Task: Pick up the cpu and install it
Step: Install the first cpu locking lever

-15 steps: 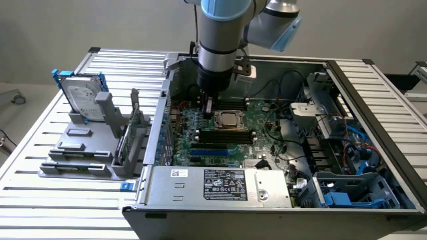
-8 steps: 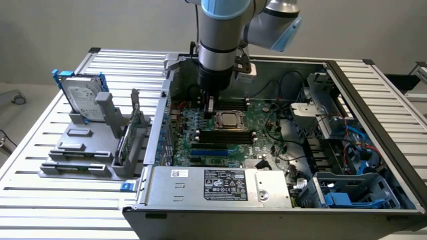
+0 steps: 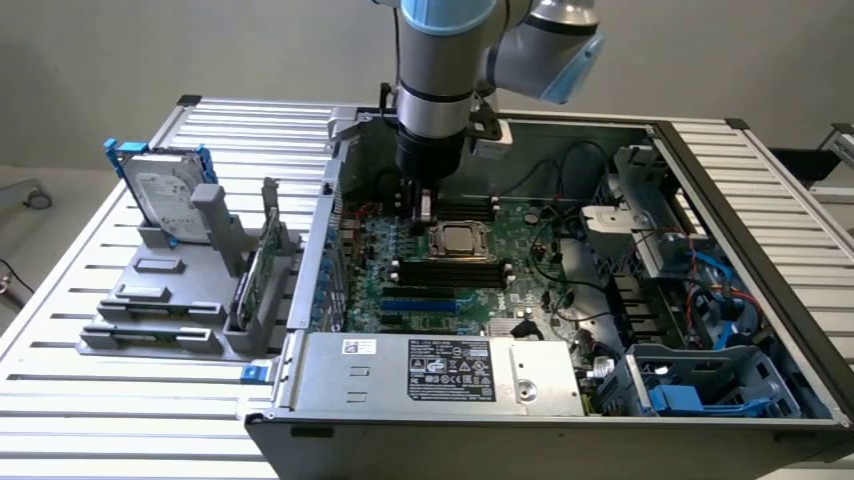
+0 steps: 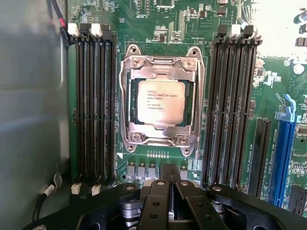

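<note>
The cpu [image 4: 160, 101] lies flat in the metal-framed socket [image 4: 129, 139] of the green board, its dull silver top with printed text facing up. From outside, the cpu [image 3: 458, 239] sits mid-board inside the open computer case. My gripper [image 4: 169, 173] is shut with nothing between its fingers, its tips just beside one edge of the socket frame and apart from the chip. In the exterior view the gripper [image 3: 423, 208] hangs straight down from the arm, a little behind the socket and toward the exterior view's left of it.
Black memory slots [image 4: 93, 105] flank the socket on both sides, with blue slots [image 4: 283, 153] further off. The case wall [image 3: 327, 230], a power supply [image 3: 447, 370] and cables [image 3: 587, 300] hem in the board. A hard drive [image 3: 171, 190] stands in a grey rack at the exterior view's left.
</note>
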{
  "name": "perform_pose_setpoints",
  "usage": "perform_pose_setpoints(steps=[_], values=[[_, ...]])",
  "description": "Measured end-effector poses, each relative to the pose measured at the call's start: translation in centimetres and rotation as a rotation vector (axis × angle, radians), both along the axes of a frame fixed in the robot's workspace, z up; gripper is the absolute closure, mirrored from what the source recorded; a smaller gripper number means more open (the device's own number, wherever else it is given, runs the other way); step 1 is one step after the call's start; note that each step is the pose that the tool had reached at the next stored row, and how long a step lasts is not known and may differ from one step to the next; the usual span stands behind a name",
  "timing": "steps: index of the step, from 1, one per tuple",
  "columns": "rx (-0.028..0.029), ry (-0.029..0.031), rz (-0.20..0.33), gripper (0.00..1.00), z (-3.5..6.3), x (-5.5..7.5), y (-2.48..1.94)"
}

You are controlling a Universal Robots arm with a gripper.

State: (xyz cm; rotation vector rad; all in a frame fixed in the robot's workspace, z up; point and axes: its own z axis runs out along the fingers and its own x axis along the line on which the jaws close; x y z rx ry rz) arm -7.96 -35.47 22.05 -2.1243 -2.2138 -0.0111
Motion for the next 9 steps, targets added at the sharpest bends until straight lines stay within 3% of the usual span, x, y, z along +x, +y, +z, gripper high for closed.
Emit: perform_pose_setpoints(steps=[2,9], values=[[0.0002,-0.0062,0.002,0.89,-0.01,-0.01,0.02],[0.0001,-0.0060,0.002,0.89,0.00,-0.01,0.02]])
